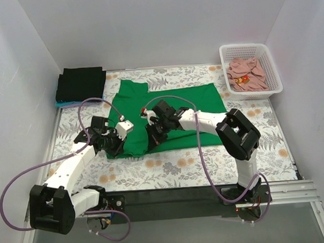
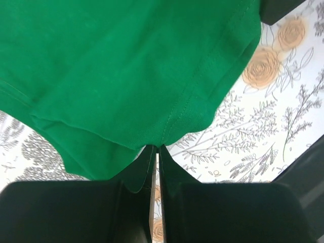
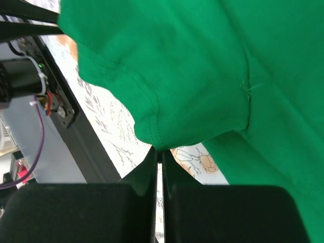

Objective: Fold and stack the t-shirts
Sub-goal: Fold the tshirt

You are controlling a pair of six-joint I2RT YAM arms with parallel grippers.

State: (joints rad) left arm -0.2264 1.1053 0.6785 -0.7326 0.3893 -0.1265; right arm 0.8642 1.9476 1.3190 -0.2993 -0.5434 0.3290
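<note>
Far right, white basket [image 1: 225, 73], crumpled pink t-shirt [image 1: 247, 73] inside

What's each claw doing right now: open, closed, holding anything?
Left claw: closed, pinching an edge of the green t-shirt.
Right claw: closed, pinching the same shirt's hem.

No text, label or number can be read anywhere.

Your table [image 1: 170, 168]: floral-print cover.
Middle: green t-shirt [image 1: 199, 94], spread flat.
Your far left: light blue t-shirt [image 1: 67, 104] under folded black t-shirts [image 1: 81, 84].
Your far right: white lattice basket [image 1: 254, 94].
</note>
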